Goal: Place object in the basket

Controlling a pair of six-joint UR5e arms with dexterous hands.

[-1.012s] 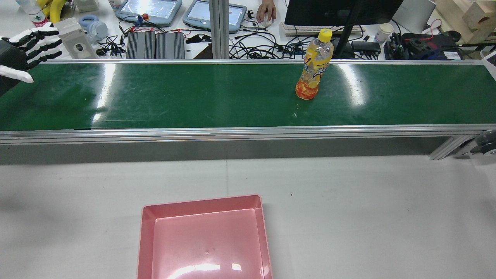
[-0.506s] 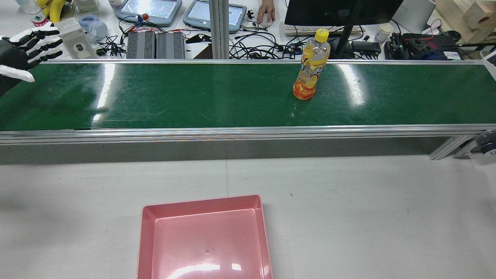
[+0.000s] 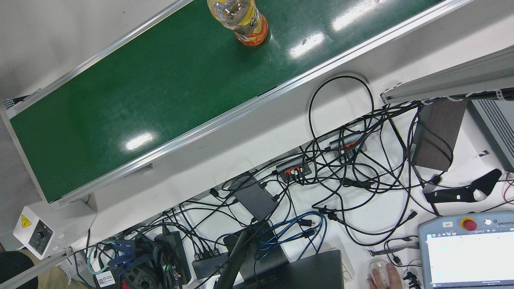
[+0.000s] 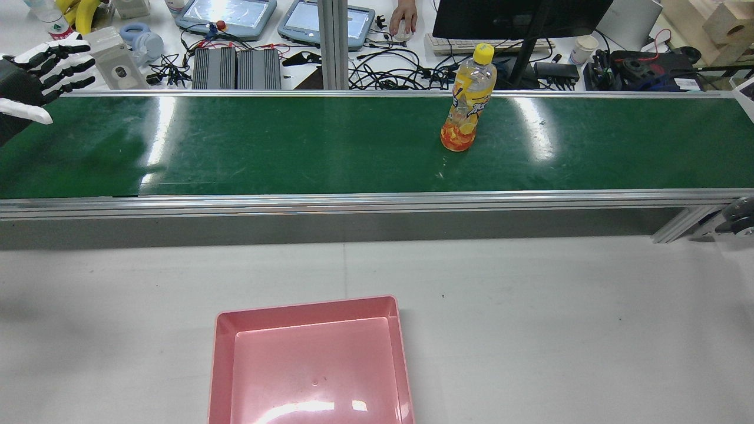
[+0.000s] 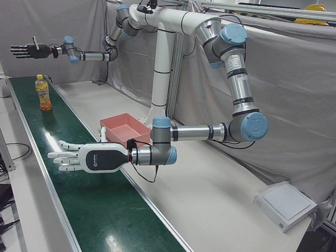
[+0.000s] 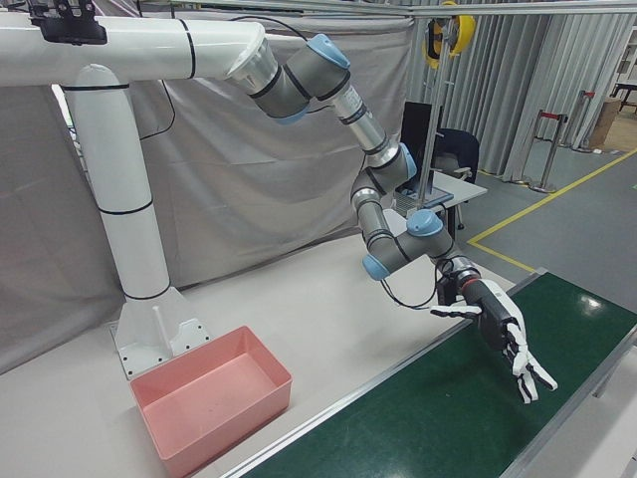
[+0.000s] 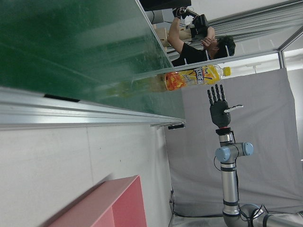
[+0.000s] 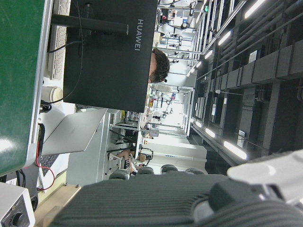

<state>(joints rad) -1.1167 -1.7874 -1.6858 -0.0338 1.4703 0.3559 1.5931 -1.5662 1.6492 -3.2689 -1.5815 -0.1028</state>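
My left hand [image 4: 35,73] hangs above one end of the green belt [image 4: 294,147], fingers [image 5: 60,155] spread wide and holding nothing. I judge it waits there, palm turned toward the bottle, so the bottle can be taken when it comes within reach. My right hand [image 5: 29,50] is raised high beyond the other end of the belt, fingers also spread and empty, well clear of the bottle, probably kept out of the way.

The bottle [image 4: 466,107] stands upright on the belt, about midway across its width, well apart from my left hand and nearer the belt's other end. It has a yellow cap and orange drink inside, and nothing touches it.

The pink basket [image 4: 312,359] sits on the white counter [image 4: 559,330] on my side of the belt, across its metal rail. It is open at the top with low walls, and it is empty. I take it that it is set there so that a short carry off the belt ends over it.
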